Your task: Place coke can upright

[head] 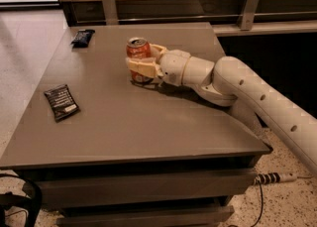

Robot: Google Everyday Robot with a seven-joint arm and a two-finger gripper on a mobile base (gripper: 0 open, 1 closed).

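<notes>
The coke can (138, 46), orange-red with a silver top, stands upright on the grey table (148, 122) near its back middle. My gripper (140, 58) reaches in from the right, low over the table, and is opening around the can. One cream finger (141, 67) crosses the can's front and the other sits behind it. The can's bottom rests at the table surface.
A flat dark snack packet (61, 102) lies at the table's left. Another dark packet (82, 36) lies at the back left corner. A wooden wall with metal brackets (250, 5) runs behind the table. My white arm (257, 97) spans the right side.
</notes>
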